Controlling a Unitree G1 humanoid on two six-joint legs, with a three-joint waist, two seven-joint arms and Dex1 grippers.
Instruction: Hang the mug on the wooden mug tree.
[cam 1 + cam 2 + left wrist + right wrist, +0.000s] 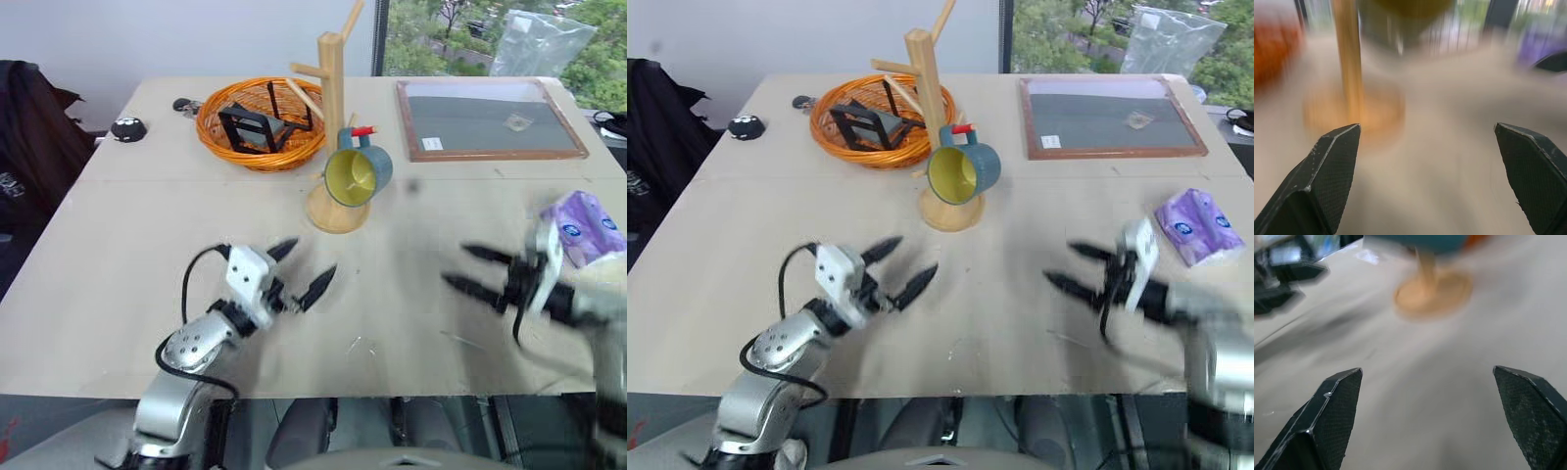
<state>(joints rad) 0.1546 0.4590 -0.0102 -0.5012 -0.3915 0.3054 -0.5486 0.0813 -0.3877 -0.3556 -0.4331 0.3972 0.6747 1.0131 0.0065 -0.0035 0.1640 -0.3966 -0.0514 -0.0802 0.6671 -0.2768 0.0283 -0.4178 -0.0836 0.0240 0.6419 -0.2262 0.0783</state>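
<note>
The table (118, 294) under me was a wide, pale beige board, and a thin seam crossed it from left to right a little beyond the middle. Behind its far edge stood a white wall on the left and a window with green trees on the right. The wooden mug tree (333, 117) stood near the middle of the table, toward the far side, on its round base. The mug (358, 173) hung on the right side of its post, low, just above the base, with its yellow inside turned toward me. Just left of the tree and a little farther lay the orange wicker basket (260, 124) with a dark object inside. At the far right lay a flat tray with a wooden frame (490, 117), and a purple tissue pack (583, 227) lay near the right edge. A small dark round object (128, 128) sat near the far left edge. My left gripper (304, 266) was over the near left part of the table, its fingers spread apart and holding nothing. My right gripper (468, 269) was over the near right part, beside the tissue pack, also spread wide and empty. Between my two grippers and in front of the tree base the board was bare, and the near edge ran close below both hands.
</note>
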